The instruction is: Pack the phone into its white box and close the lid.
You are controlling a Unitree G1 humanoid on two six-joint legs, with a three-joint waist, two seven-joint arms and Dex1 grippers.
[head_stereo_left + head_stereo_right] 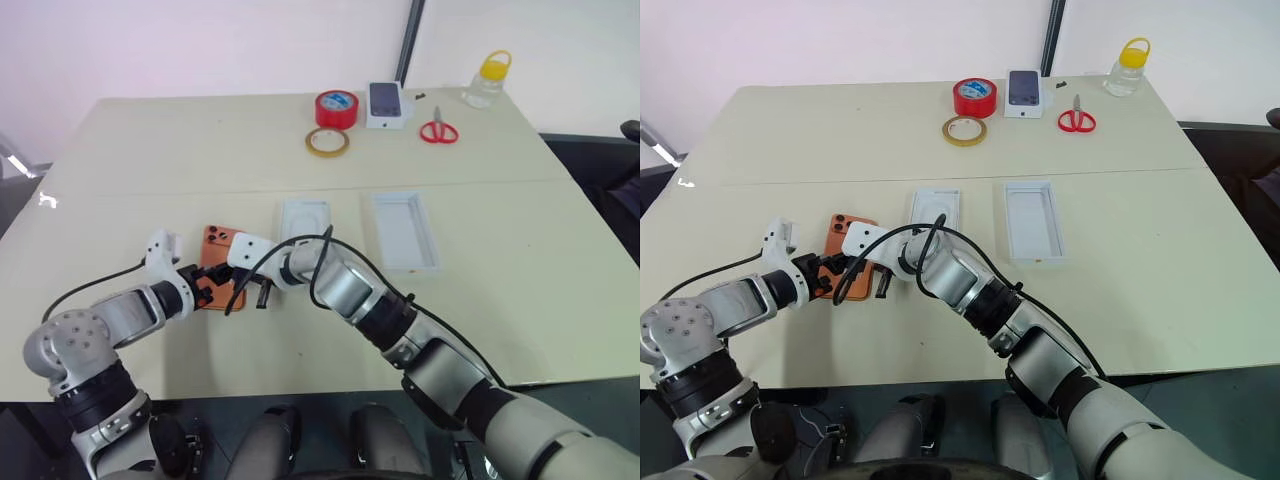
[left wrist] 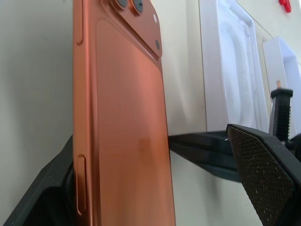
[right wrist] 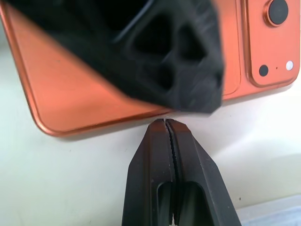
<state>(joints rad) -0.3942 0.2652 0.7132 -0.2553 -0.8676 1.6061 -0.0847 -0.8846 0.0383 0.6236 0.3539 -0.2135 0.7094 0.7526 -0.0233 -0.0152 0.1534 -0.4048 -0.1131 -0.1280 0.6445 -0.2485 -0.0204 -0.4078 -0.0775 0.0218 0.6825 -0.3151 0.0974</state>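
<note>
You had the slim orange smartphone lying camera-side up on the cream table just beside the white cardboard tray, left gripper spread wide around its slick, rigid long edges, right gripper pinched shut, empty, at its rim.

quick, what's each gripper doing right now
left gripper: open, fingers either side of the orange phone, not clamped on it.
right gripper: shut, holding nothing, tips against the phone's long edge on the table.
</note>
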